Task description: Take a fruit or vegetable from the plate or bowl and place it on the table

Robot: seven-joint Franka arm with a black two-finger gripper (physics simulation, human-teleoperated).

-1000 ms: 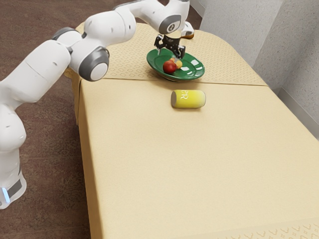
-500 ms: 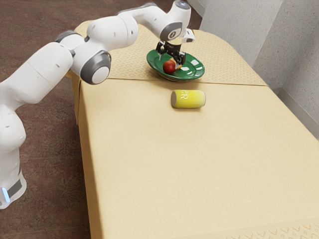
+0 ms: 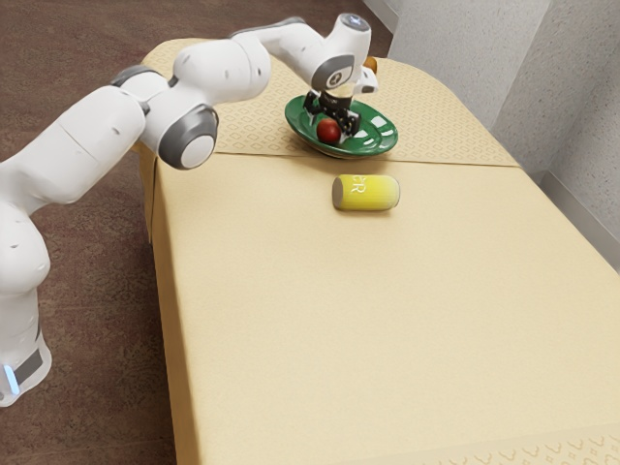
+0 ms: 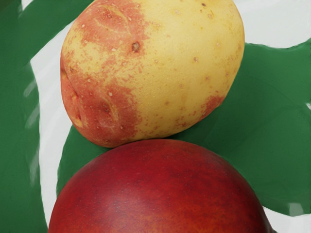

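My end effector [image 3: 330, 122] hangs open, low over the plate [image 3: 376, 141]. On the plate, a potato [image 4: 160, 63] touches a red fruit [image 4: 160, 194]; near it lies a can [image 3: 366, 193].

The yellow can [image 3: 378, 194], lying between the long edges of the table [image 3: 368, 320], nearer its far edge, bears white lettering: a capital R reads; the character beside it is unclear.

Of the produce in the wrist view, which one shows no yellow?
The smooth, rounded, dark-red fruit. The speckled potato-like one right beside it is yellow with reddish patches.
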